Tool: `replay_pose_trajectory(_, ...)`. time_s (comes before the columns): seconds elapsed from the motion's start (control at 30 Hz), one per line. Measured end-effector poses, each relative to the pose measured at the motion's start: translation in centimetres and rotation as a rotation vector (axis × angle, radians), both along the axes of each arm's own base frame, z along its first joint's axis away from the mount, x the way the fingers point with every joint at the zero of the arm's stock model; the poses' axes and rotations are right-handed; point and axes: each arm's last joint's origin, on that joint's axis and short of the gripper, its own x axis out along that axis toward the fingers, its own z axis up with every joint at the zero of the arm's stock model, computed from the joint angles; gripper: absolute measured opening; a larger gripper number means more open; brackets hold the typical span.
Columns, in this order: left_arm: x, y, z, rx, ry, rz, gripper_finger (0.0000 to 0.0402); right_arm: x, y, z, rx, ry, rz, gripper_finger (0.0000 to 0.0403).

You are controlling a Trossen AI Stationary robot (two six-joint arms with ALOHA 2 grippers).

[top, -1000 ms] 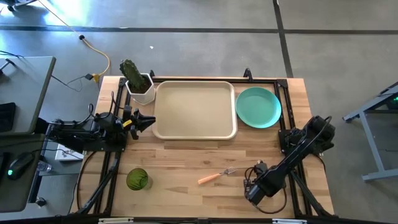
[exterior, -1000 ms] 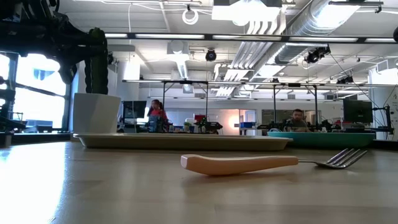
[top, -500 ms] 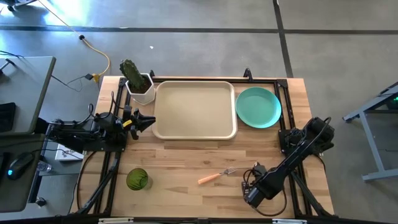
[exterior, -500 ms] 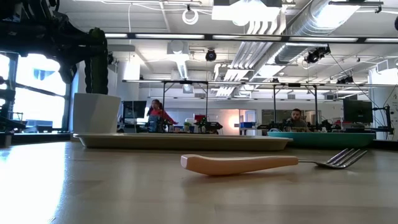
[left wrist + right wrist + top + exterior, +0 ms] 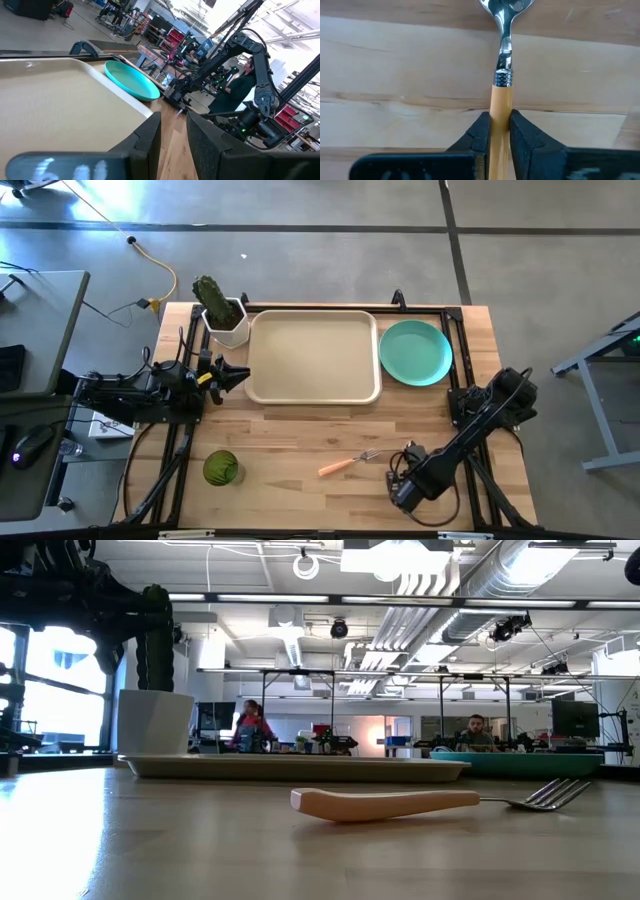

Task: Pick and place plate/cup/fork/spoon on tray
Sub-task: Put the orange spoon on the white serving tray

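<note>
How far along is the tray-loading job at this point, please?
Nothing is on the tray yet. In hand: the right gripper has its jaws shut on the spoon handle. Left to move: the plate beside the tray, the fork and the cup. The left gripper waits at the tray's edge.

Beige rectangular plastic tray (image 5: 313,356) at table rear; round teal plate (image 5: 415,352) right of it; orange-handled metal fork (image 5: 350,461) in front.
</note>
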Motion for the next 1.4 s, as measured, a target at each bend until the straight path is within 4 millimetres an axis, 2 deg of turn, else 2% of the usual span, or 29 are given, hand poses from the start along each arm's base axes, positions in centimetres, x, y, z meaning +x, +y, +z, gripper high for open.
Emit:
replay_pose_trajectory(0.33,0.0,0.0,0.0,0.014,0.003,0.005,0.0083,0.5,-0.6,0.0,-0.014,0.003,-0.024,0.0027)
replay_pose_trajectory(0.97,0.0,0.0,0.0,0.014,0.003,0.005,0.0083,2.0,-1.4,0.2,-0.095,-0.165,-0.049,0.0027)
replay_pose_trajectory(1.2,0.0,0.0,0.0,0.015,0.004,0.005,0.0083,2.1,-2.4,1.9,-0.149,-0.254,-0.074,0.0027)
replay_pose_trajectory(1.4,0.0,0.1,0.0,0.014,0.003,0.022,0.0083,2.4,-4.3,3.8,-0.194,-0.315,-0.101,0.0027)
